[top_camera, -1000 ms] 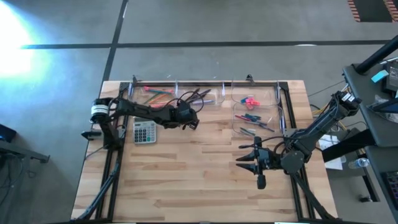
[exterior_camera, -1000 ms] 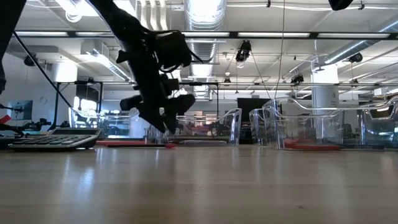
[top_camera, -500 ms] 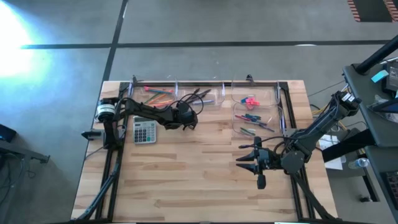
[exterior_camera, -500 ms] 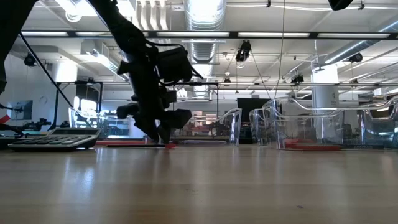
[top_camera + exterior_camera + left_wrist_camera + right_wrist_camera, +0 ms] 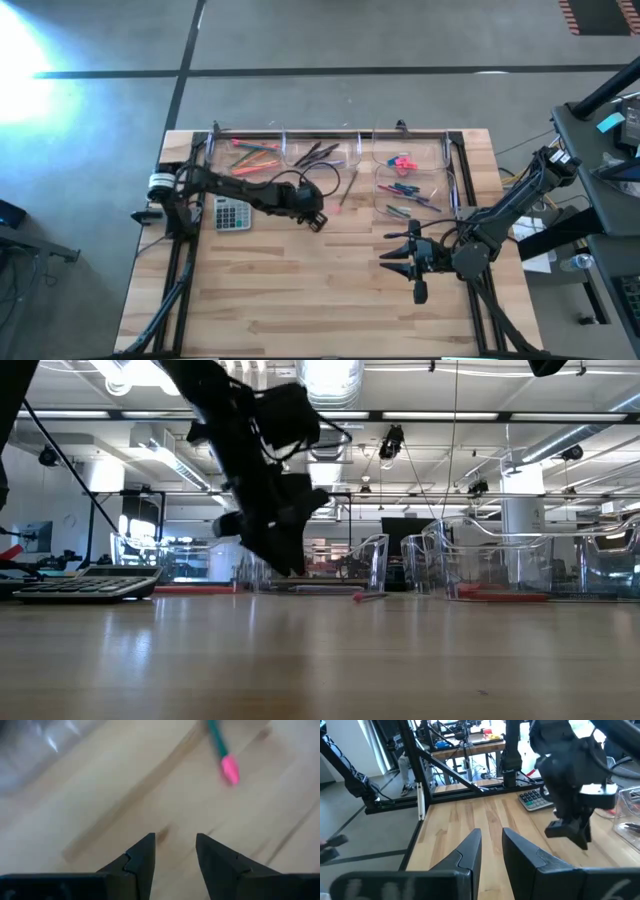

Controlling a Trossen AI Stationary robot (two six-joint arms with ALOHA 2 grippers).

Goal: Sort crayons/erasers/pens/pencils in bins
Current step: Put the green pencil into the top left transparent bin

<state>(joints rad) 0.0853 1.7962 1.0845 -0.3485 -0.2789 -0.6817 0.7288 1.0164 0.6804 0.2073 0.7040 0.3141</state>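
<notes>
The left gripper [image 5: 175, 851] hovers part-open and empty near a pink-tipped pencil [image 5: 222, 750] on the table [image 5: 330, 270].

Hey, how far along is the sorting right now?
Done: pencils, pens and erasers lie in the bins. In hand: nothing; the left gripper is open over bare wood. Left: a loose pencil on the table beside the bins. The right gripper waits, empty.
</notes>
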